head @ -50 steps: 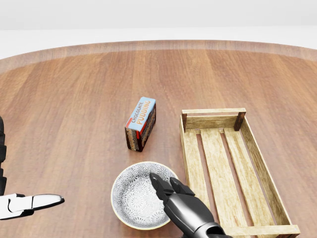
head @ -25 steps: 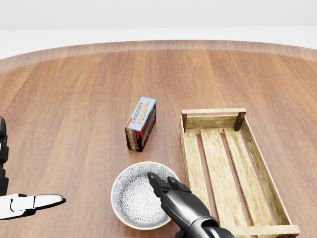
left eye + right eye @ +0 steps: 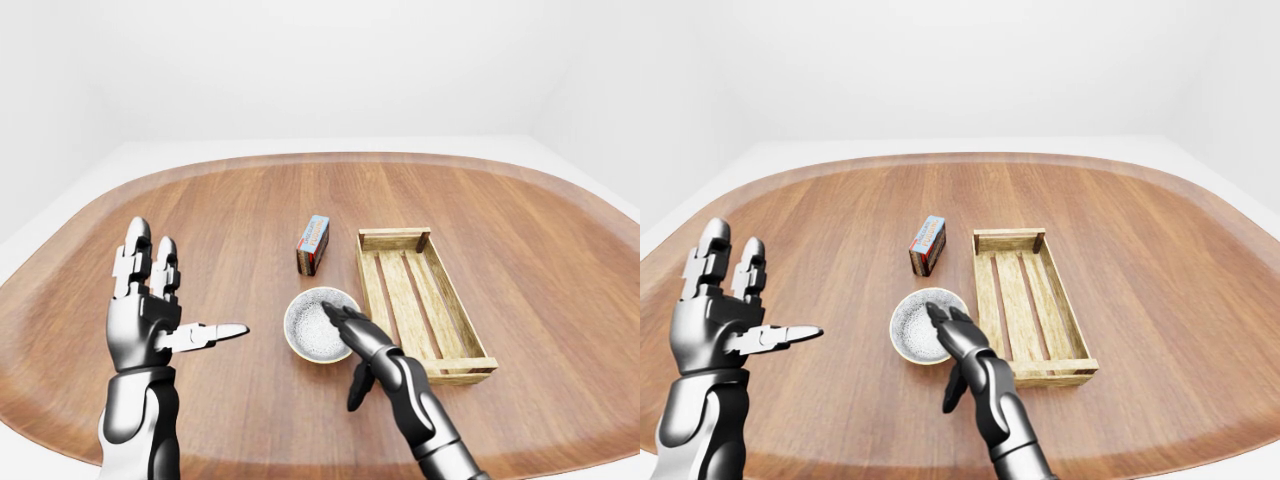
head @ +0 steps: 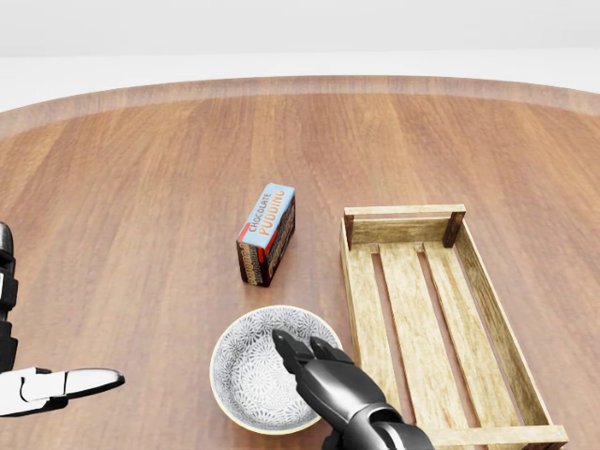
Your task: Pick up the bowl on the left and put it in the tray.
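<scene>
The grey patterned bowl (image 4: 246, 380) sits on the wooden table, just left of the slatted wooden tray (image 4: 359, 305). My dark right hand (image 4: 302, 356) comes up from the bottom of the head view. It is open, with its fingers (image 3: 338, 320) stretched over the bowl's right rim and its thumb hanging outside the bowl. Far to the left, my left hand (image 3: 170, 300) is raised and open, fingers pointing up and thumb pointing right, well apart from the bowl. The tray holds nothing.
A chocolate pudding box (image 4: 267, 232) lies just above the bowl in the head view, to the left of the tray's far end. The rounded table edge (image 3: 300, 158) curves across the top of the eye views.
My right hand has crept a little to the left, further over the bowl's rim. The bowl, the tray and the box have not moved, and the left hand has barely shifted.
</scene>
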